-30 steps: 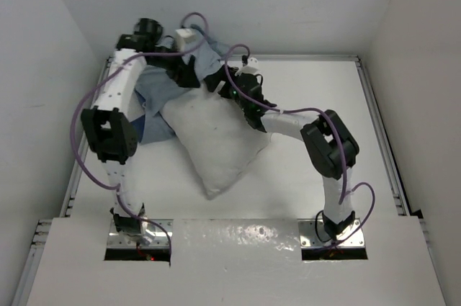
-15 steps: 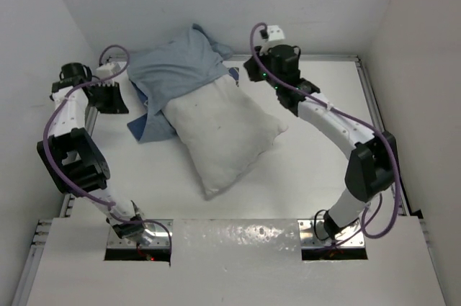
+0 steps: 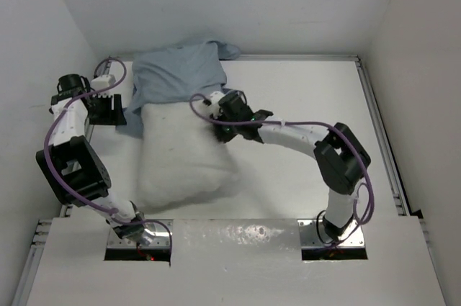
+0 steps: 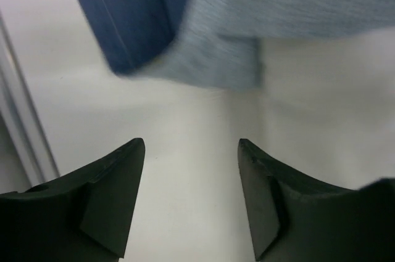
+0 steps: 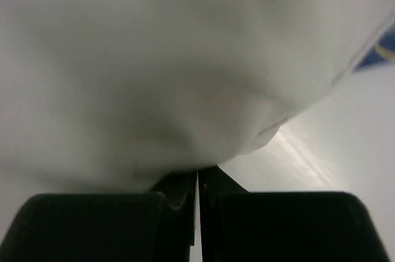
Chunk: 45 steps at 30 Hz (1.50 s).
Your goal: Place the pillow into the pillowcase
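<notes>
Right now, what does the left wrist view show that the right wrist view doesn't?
Only the left wrist view: the left gripper, jaws apart with nothing between them, and a metal rail along the frame's left side. Only the right wrist view: the right gripper, jaws together, tips right at the pillow, which fills most of the frame; whether fabric is pinched cannot be told. Both: the pillowcase, large in the left view and just a navy sliver at the right view's edge, and the white table.

pillow swung nearer, right claw closed
</notes>
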{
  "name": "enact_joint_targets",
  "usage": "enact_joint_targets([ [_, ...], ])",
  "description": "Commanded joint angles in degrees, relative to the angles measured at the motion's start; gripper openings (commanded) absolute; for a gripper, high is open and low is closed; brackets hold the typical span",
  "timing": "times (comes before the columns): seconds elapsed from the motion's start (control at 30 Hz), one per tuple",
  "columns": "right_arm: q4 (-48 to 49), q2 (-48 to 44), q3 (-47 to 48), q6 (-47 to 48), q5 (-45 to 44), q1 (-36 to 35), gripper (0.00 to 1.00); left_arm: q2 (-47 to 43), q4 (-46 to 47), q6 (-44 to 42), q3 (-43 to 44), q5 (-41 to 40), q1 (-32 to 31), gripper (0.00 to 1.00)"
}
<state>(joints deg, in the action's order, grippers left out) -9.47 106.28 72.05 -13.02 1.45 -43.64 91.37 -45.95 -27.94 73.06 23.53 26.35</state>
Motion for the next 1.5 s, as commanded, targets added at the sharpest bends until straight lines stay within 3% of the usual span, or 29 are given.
enact_joint_targets([
  [0.0, 7.2, -6.3, 1.4, 0.1, 7.4, -3.0, 0.00, -2.7, 0.6, -4.5, 0.1, 0.5, 2.3, 0.61],
  [0.13, 8.9, -6.6, 0.5, -2.3, -1.1, -0.4, 0.00, -2.8, 0.2, -8.1, -1.5, -2.0, 2.4, 0.69],
  [0.33, 9.5, -7.5, -3.9, -4.8, 5.1, 5.7, 0.07, -2.0, 0.5, -10.9, -1.7, -4.6, 3.0, 0.66],
  [0.43, 14.4, -7.9, -8.6, -3.7, 9.5, 5.6, 0.33, -0.8, 0.3, -11.5, -1.0, -3.8, 3.1, 0.63],
  [0.47, 15.9, -7.6, -9.6, -3.7, 11.5, 5.5, 0.50, -0.1, -0.4, -11.9, -0.8, -3.1, 3.1, 0.63],
  [0.53, 19.0, -6.4, -11.1, -3.9, 11.8, 5.3, 0.58, 0.6, -1.8, -12.1, -0.1, -0.6, 3.1, 0.63],
  [0.67, 20.6, 3.1, -4.1, -6.8, 12.7, 5.3, 0.48, 2.1, -4.7, -11.9, 1.0, 8.1, 3.0, 0.62],
  [0.73, 20.2, 7.0, -0.5, -8.1, 14.2, 5.3, 0.48, 2.1, -6.3, -11.8, 1.3, 14.9, 3.0, 0.62],
  [0.9, 26.1, 14.2, 3.2, -14.3, 17.1, 5.2, 0.56, 1.4, -9.8, -14.3, 1.7, 21.6, 2.8, 0.59],
  [1.1, 20.5, 18.2, 5.0, -15.3, 9.2, 5.4, 0.52, 2.1, -22.9, -26.4, 7.7, 25.9, 3.0, 0.59],
  [1.2, 22.2, 17.4, 2.8, -15.6, 5.9, 5.3, 0.47, 3.0, -25.1, -27.2, 13.0, 21.7, 4.4, 0.59],
  [1.23, 22.4, 17.3, 2.7, -15.5, 5.2, 5.4, 0.42, 2.5, -19.4, -21.6, 13.7, 19.9, 6.3, 0.59],
  [1.33, 22.8, 17.8, 3.0, -15.3, 4.4, 5.4, 0.43, 2.0, -4.5, -12.6, 11.3, 9.7, 8.6, 0.68],
  [1.4, 22.8, 18.9, 3.7, -16.0, 4.9, 5.4, 0.43, 3.5, 0.1, -13.7, 9.9, 4.4, 8.5, 0.75],
  [1.47, 23.4, 19.7, 4.6, -16.9, 5.8, 5.4, 0.42, 5.2, 0.6, -15.2, 9.8, 4.3, 7.9, 0.78],
])
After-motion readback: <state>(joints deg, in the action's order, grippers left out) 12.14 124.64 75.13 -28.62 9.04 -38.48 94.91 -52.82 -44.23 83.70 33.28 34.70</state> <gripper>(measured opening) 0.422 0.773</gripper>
